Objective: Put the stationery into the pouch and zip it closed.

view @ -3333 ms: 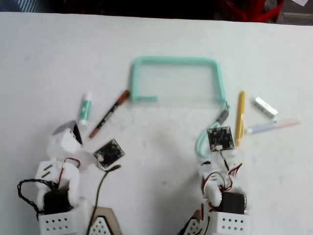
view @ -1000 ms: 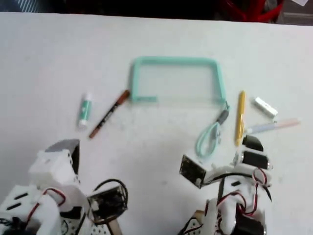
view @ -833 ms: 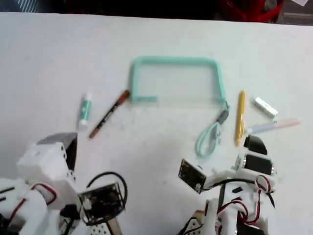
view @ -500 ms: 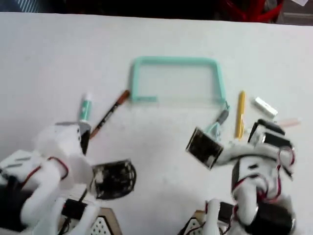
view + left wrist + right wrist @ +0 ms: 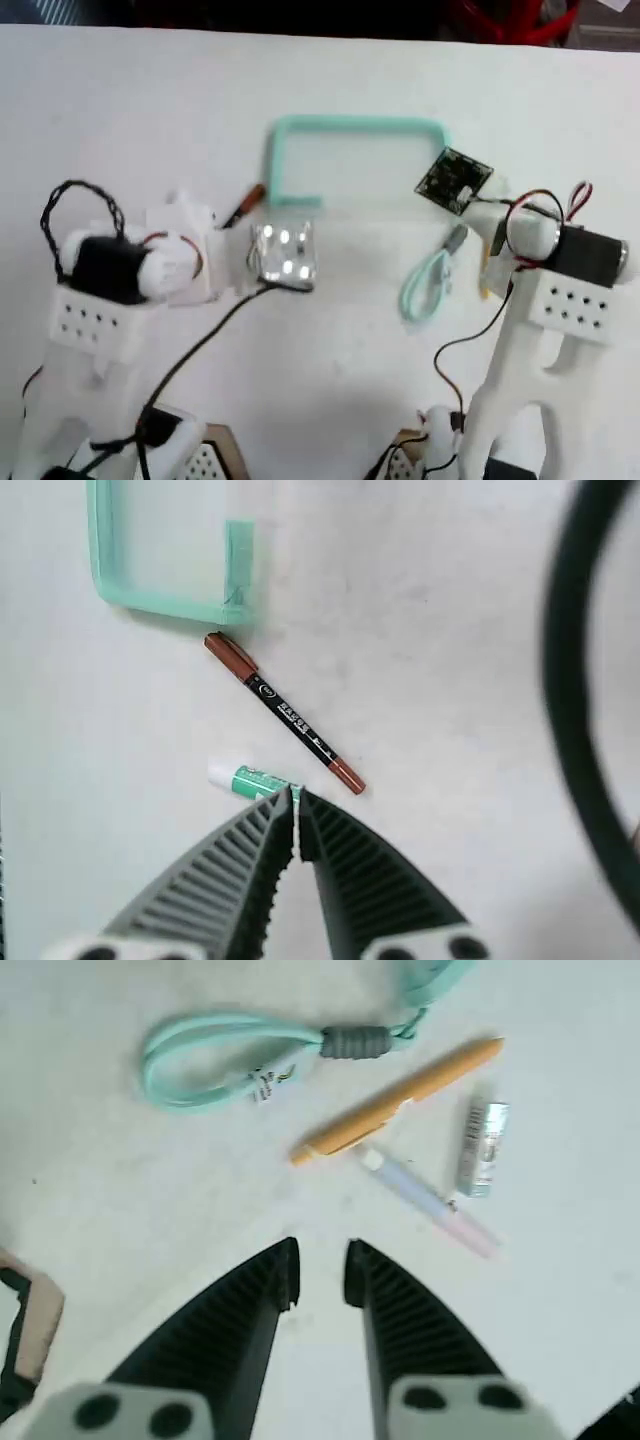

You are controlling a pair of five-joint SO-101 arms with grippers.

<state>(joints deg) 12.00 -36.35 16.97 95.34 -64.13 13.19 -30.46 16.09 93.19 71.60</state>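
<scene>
Two sets of fingers, nothing held. Left fingers [image 5: 289,806] shut, tips over green-white glue stick [image 5: 245,777] by brown-capped black pen [image 5: 285,712]. Right fingers [image 5: 290,1260] slightly apart near orange plastic pen [image 5: 395,1100]. Clear mint-edged zip pouch [image 5: 360,125] flat on white desk [image 5: 120,110]. Risk: shut tips shove stick away, no grasp.

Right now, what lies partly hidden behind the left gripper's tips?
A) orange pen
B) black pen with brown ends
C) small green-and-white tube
C: the small green-and-white tube pokes out from behind the left gripper, while the black pen with brown ends lies apart from it.
</scene>
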